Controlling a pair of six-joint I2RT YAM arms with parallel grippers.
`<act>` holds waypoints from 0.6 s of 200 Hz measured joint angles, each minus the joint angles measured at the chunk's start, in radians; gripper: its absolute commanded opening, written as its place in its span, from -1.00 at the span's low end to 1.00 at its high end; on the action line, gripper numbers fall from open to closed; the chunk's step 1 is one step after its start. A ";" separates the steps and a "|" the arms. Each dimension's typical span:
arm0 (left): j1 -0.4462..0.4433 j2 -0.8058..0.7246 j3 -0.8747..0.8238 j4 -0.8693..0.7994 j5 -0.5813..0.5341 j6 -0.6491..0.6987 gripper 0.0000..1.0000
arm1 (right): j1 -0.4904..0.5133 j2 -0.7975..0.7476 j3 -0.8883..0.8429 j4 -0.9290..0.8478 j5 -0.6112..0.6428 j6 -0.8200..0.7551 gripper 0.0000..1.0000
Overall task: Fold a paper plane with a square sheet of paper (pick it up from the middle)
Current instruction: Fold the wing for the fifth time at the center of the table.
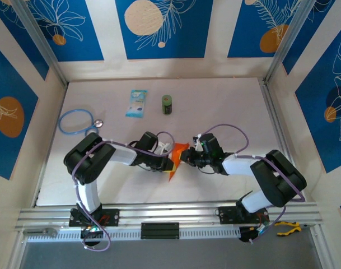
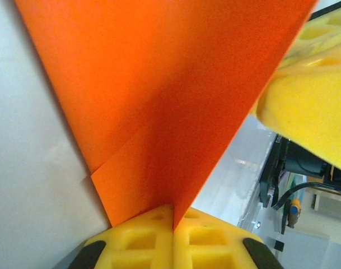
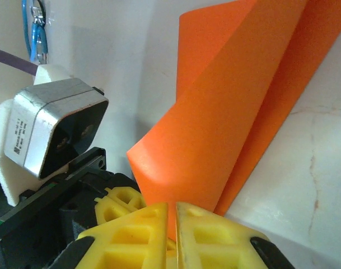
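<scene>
One thin bright orange paper sheet (image 1: 180, 149), partly folded, sits between two end effectors: left end effector (image 2: 174, 219) pinches it tight, right end effector (image 3: 173, 213) is slightly open beside it, above the white bench (image 1: 226, 106).

Green can (image 1: 167, 104) stands on the white table (image 1: 226, 112); blue packet (image 1: 136, 103) just left of it, blue loop (image 1: 75, 121) (metal end attached) farther left.
</scene>
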 measured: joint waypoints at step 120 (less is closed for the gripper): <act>0.013 -0.069 -0.064 0.007 -0.077 0.114 -1.00 | 0.017 0.012 0.013 0.021 -0.033 0.010 -0.76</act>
